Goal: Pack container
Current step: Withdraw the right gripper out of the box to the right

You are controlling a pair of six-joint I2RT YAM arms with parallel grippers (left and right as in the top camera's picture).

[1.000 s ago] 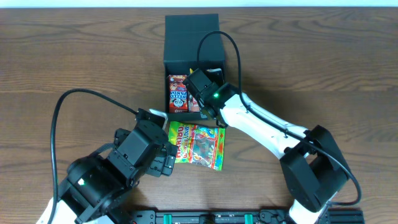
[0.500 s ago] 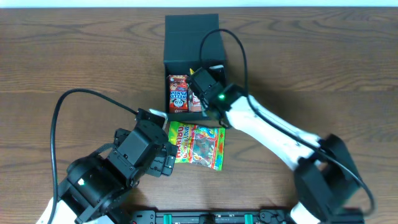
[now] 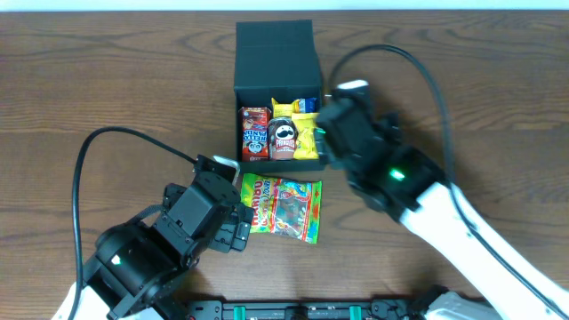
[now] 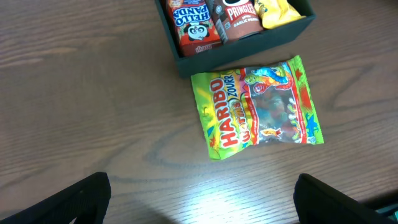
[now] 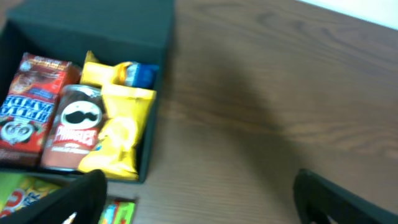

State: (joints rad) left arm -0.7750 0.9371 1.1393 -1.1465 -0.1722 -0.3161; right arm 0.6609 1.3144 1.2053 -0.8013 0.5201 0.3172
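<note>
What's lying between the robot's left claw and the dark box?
A Haribo gummy bag lies flat on the table between the open left gripper and the container, as the overhead and left wrist views show.

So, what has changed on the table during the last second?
The right fingers opened, let go of a yellow snack bag inside the container, and drew back to the right, off the box. The left fingers, the Haribo bag and the container did not move.
</note>
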